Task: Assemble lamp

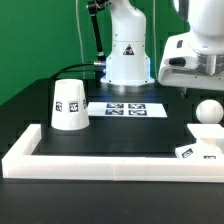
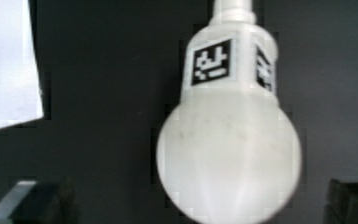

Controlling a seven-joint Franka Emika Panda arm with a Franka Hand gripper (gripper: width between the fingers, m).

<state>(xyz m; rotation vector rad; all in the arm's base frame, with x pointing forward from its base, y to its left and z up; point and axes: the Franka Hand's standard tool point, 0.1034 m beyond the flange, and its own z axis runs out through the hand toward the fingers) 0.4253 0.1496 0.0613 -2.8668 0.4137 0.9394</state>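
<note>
The white round bulb fills the wrist view, lying on the black table with a square tag on its narrow neck. My gripper is open, and its two dark fingers stand apart on either side of the bulb's round end without touching it. In the exterior view my gripper hangs just above the bulb at the exterior view's right. The low base block lies in front of the bulb. The tapered cone shade stands at the exterior view's left.
The long white border rail runs along the table's front and up the left side. The marker board lies flat in front of the arm's base. A white surface shows at the wrist view's edge; I cannot tell what it is.
</note>
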